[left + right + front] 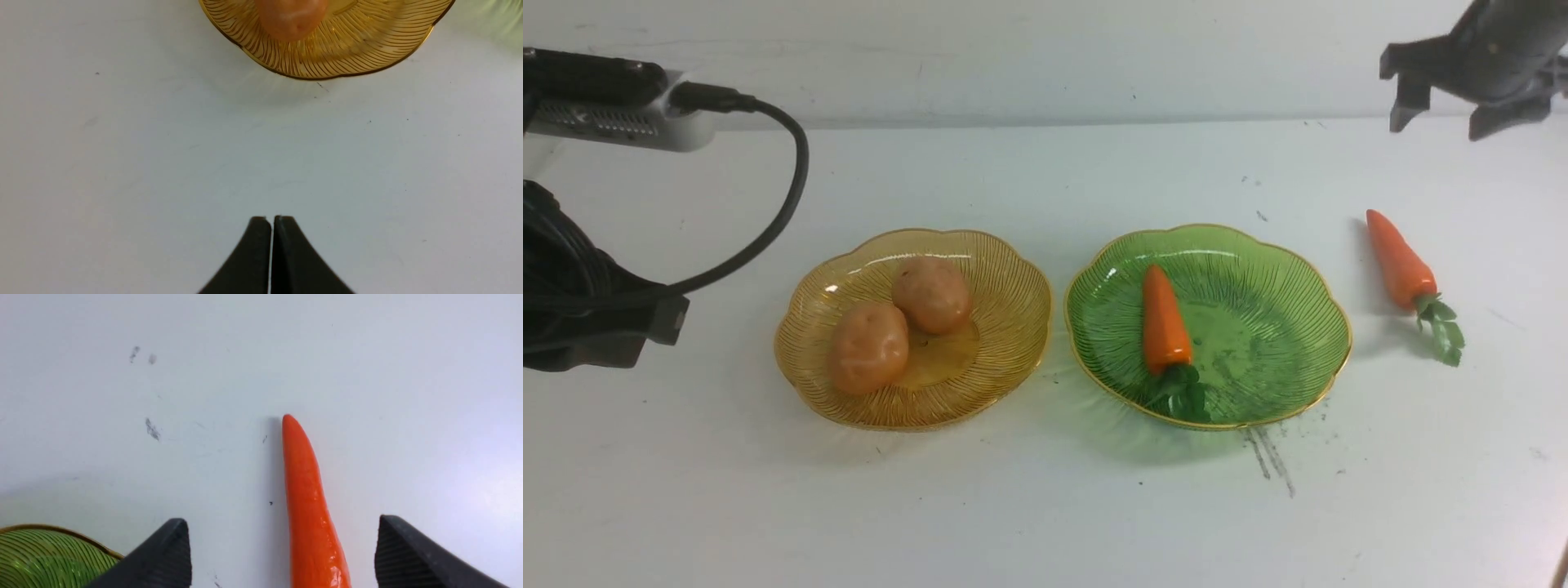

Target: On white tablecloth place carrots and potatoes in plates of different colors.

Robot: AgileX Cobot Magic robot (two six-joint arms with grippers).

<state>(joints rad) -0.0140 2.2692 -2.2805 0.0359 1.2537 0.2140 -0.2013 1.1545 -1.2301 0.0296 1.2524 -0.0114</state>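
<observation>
Two potatoes (868, 346) (931, 294) lie in the amber-yellow plate (1013, 327) on the white tablecloth (1045, 506). One carrot (1165, 320) lies in the green plate (1282, 327). The second carrot (1401, 261) lies on the cloth to the right of the green plate, tip pointing away. My right gripper (1441, 122) hovers open and empty above and behind it; in the right wrist view the carrot (310, 506) lies between the spread fingers, gripper (282, 526). My left gripper (271, 218) is shut and empty over bare cloth near the amber plate (367, 49).
A black cable and camera housing (621, 106) of the left arm fill the far left. A corner of the green plate (45, 555) shows in the right wrist view. Grey scratch marks (1270, 457) lie in front of the green plate.
</observation>
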